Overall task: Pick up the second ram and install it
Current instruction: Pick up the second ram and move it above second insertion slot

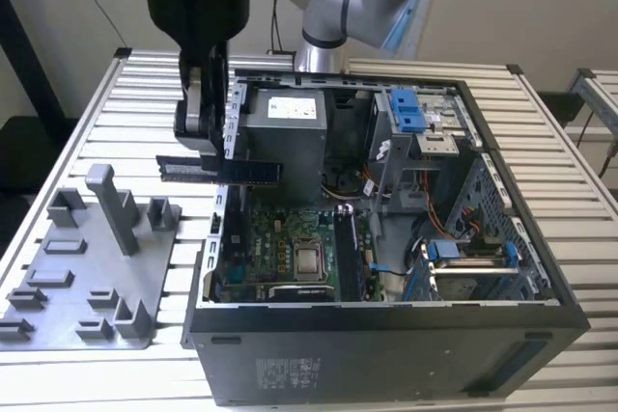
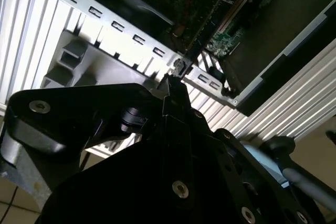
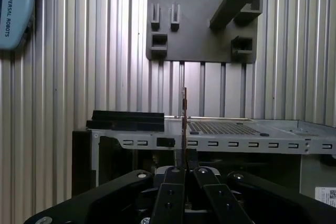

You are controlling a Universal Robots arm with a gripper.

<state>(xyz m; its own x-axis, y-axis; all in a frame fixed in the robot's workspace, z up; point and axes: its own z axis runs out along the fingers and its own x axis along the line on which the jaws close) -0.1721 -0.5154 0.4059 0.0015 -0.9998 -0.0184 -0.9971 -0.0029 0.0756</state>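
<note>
You had the gripper [image 1: 205,142] clenched on the second ram [image 1: 246,172], held level in the air, w/ its length crossing above the wall of the open PC case [image 1: 386,359] on the side next to the grey tray [image 1: 68,308].

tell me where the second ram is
The gripper holds the second ram level above the computer case wall nearest the grey tray, on the exterior view's left.
</note>
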